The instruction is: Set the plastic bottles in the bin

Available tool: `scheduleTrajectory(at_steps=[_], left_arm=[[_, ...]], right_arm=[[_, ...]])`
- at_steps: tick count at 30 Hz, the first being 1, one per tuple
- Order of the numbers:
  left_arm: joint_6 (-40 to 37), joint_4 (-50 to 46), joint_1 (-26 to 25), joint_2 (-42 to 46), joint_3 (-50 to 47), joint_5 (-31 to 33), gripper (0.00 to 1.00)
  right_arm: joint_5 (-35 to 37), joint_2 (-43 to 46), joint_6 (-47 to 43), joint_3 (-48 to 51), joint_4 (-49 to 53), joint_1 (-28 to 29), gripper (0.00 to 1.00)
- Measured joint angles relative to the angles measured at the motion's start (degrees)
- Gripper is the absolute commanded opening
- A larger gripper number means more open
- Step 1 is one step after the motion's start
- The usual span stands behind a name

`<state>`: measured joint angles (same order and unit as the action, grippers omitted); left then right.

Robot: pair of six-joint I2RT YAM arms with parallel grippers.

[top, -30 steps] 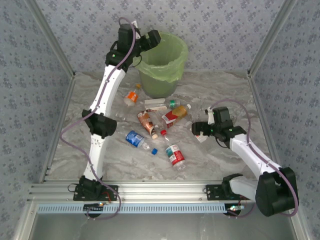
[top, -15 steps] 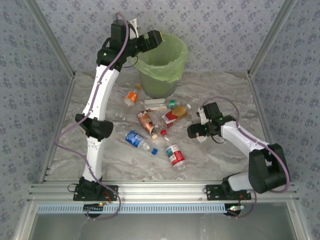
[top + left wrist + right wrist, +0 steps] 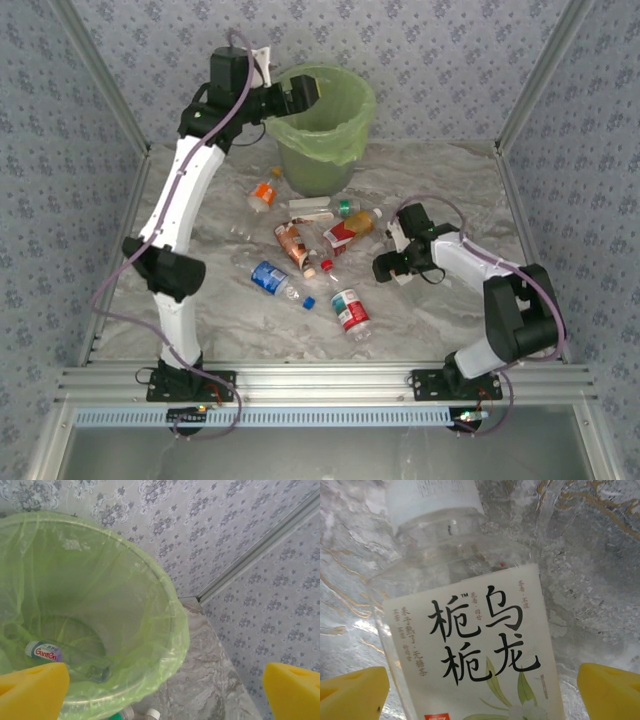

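1. The bench [image 3: 450, 180], a marbled grey surface, carries the bin at its far side and a loose scatter of bottles in the middle.
2. The bin [image 3: 318, 170] stands upright with its green liner folded over the rim. One clear bottle [image 3: 65, 657] lies on its side at the bottom.
3. The left hand [image 3: 305, 90] hangs above the bin's near-left rim, fingers spread wide and holding nothing. Its drop looks finished. It next needs to swing back down to the scatter for another bottle.
4. The right hand [image 3: 385, 268] is low over the bench on the right of the scatter, fingers [image 3: 350, 690] spread wide with a bottle lying between them.
5. Left on the bench are an orange-capped bottle [image 3: 263, 193], a brown-labelled one [image 3: 290, 243], a red-labelled one [image 3: 347, 230], a blue-labelled one [image 3: 270, 277] and a red-and-white one [image 3: 349, 308], near one another.
6. The white-labelled bottle [image 3: 470, 645] lies flat, not yet gripped. The step in hand is this pick: press the fingers together across its body, lift, then carry it to the bin.
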<state>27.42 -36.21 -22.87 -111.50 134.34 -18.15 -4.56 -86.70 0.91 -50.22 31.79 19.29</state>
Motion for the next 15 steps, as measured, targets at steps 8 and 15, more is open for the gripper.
scheduleTrajectory(at_steps=[8,15], left_arm=[[-1.4,12.15,0.0,20.83,-27.1,6.08,0.99],[1.6,26.01,0.04,32.79,-50.4,16.04,0.99]], right_arm=[[2.78,-5.88,-0.35,-3.61,0.63,1.14,0.99],[5.51,-11.43,-0.31,-7.43,1.64,3.52,0.98]])
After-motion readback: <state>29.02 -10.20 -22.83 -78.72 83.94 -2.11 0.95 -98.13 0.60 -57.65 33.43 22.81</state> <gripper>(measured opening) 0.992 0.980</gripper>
